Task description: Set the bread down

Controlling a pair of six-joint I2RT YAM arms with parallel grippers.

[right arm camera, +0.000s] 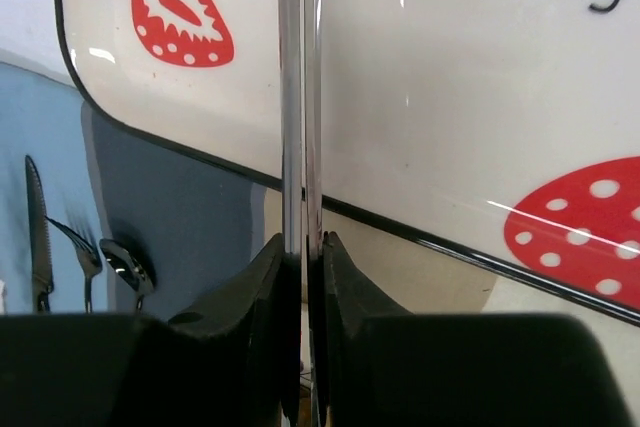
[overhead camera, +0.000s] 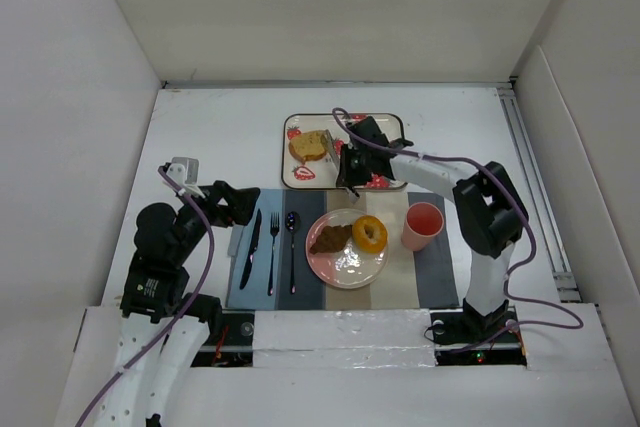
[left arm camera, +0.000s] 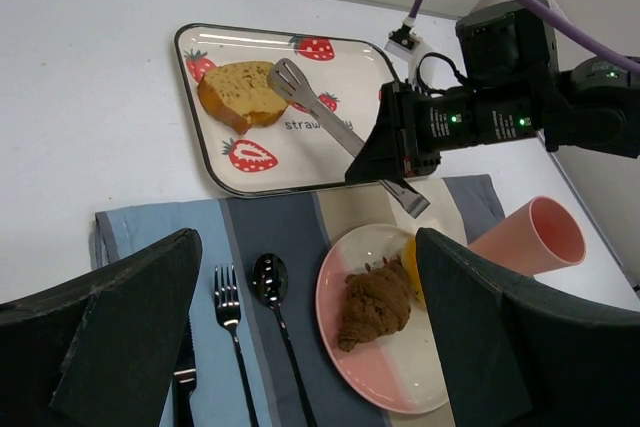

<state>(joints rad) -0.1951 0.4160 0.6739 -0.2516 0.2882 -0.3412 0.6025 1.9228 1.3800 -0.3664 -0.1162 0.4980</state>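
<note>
A tan-yellow loaf slice (overhead camera: 310, 146) (left arm camera: 240, 94) lies on the strawberry-print tray (overhead camera: 292, 183) (left arm camera: 290, 159). My right gripper (overhead camera: 348, 169) (right arm camera: 302, 242) is shut on the handle end of metal tongs (overhead camera: 335, 150) (left arm camera: 320, 112) (right arm camera: 300, 97), both arms pressed together. The tongs' tips sit at the slice's right end. A dark brown wedge (overhead camera: 330, 238) (left arm camera: 377, 302) and an orange donut (overhead camera: 370, 234) (left arm camera: 411, 267) lie on the pink-and-white plate (overhead camera: 350, 269) (left arm camera: 400, 387). My left gripper (overhead camera: 236, 204) (left arm camera: 305, 242) hangs open above the placemat's left part, holding nothing.
A pink cup (overhead camera: 422, 224) (left arm camera: 540, 237) stands right of the plate on the striped placemat (overhead camera: 440, 277). A knife (overhead camera: 251, 247), fork (overhead camera: 273, 252) and spoon (overhead camera: 291, 247) lie left of the plate. White walls enclose the table.
</note>
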